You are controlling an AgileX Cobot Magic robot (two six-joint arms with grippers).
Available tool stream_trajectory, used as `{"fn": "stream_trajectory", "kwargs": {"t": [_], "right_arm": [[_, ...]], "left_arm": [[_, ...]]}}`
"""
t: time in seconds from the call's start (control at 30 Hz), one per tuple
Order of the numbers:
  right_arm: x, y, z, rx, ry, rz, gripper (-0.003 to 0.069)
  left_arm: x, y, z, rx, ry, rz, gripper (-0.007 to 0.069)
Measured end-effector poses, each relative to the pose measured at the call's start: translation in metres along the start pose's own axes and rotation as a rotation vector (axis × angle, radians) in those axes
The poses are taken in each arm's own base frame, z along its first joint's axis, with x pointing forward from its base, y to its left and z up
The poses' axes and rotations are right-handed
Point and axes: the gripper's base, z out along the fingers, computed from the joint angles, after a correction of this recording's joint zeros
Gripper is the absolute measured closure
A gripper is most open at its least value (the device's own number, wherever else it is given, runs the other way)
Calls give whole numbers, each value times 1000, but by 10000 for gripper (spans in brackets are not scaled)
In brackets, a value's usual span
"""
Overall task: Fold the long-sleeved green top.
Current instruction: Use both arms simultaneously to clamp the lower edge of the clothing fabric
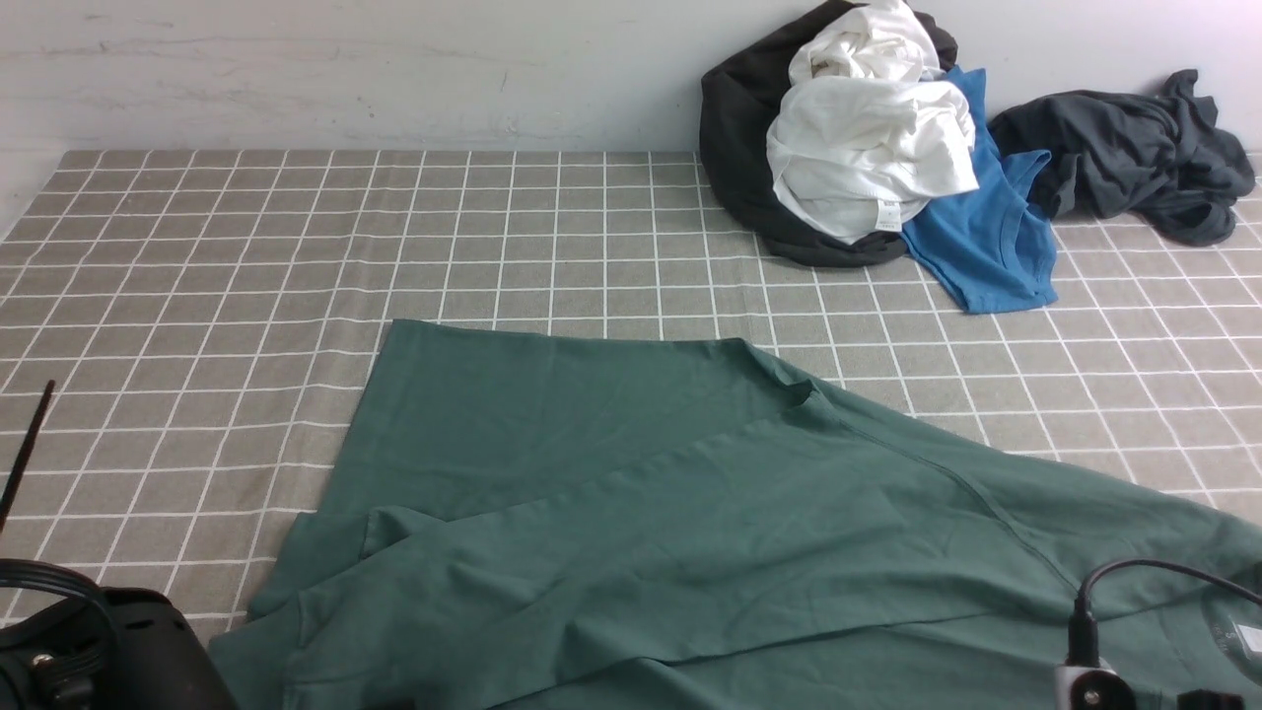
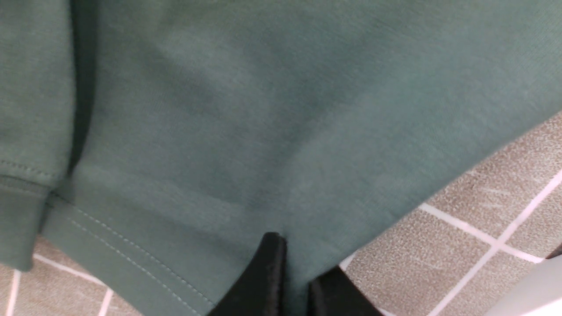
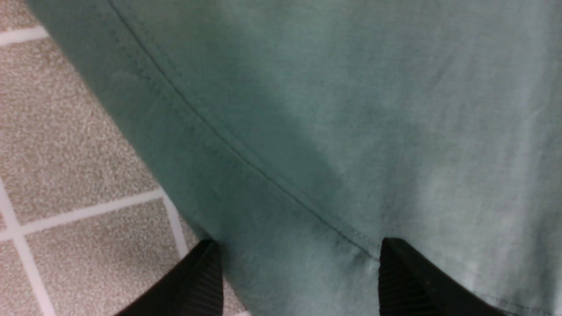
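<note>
The green long-sleeved top (image 1: 631,513) lies across the near half of the table with one part folded over the body; a small white mark (image 1: 1252,639) shows at its near right. In the left wrist view my left gripper (image 2: 298,292) has its jaws close together, pinching the top's (image 2: 263,131) stitched hem edge. In the right wrist view my right gripper (image 3: 298,276) is open, fingers (image 3: 206,281) wide apart over a seam of the top (image 3: 351,109), nothing held. The front view shows only the arm housings, left (image 1: 99,651) and right (image 1: 1085,680).
A pile of clothes sits at the back right against the wall: a black garment (image 1: 739,148), a white one (image 1: 868,148), the bright blue T-shirt (image 1: 986,247) and the dark grey garment (image 1: 1134,148). The checked tablecloth (image 1: 246,247) covers the table.
</note>
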Motion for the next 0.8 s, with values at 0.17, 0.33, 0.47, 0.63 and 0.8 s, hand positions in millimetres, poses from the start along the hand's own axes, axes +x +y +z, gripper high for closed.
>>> {"fn": "stream_trajectory", "kwargs": {"t": [0.17,0.33,0.47,0.63,0.8], "right_arm": [[-1,-1,6,-25,17,-21,271],[-1,0,7,-34,20,-52,342],[-1,0,7,-39,20,-73,478],[-5,-6,3,-27,20,-76,622],[-16,-26,-16,-14,31,-64,652]], "left_arm": [[0,0,0,1,0,-1,619],[0,-1,0,9,-3,-7,619],[-1,-1,0,12,-11,-11,619],[-2,-1,0,10,-23,-13,619],[-6,2,-8,4,-12,-27,619]]}}
